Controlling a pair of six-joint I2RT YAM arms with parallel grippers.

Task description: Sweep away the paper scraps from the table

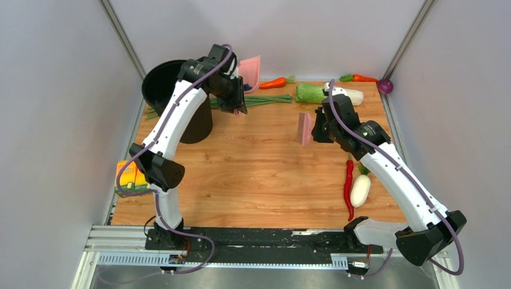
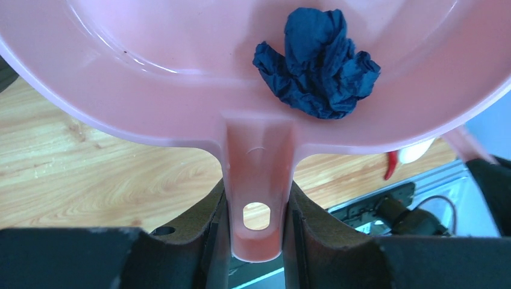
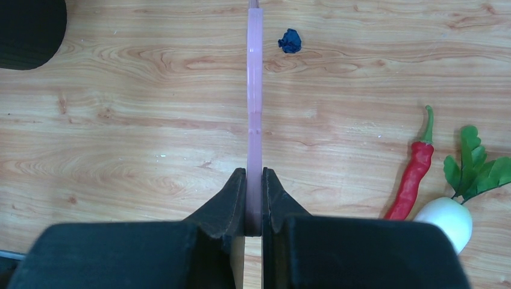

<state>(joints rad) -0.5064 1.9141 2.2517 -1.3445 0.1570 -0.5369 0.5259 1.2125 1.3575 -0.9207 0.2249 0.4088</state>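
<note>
- The left gripper (image 2: 256, 208) clamps the handle of a pink dustpan (image 2: 150, 72), held above the table (image 3: 120, 132).
- Crumpled navy paper scraps (image 2: 316, 66) lie inside the dustpan.
- The right gripper (image 3: 253, 198) is closed tight on a pink brush (image 3: 255, 90).
- One lone scrap (image 3: 290, 40) lies on the wood just beside the brush.

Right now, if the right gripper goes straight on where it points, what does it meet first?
Probably bare table: the brush in the right gripper leads, and a scrap lies just beside that line. Depth unclear.
</note>
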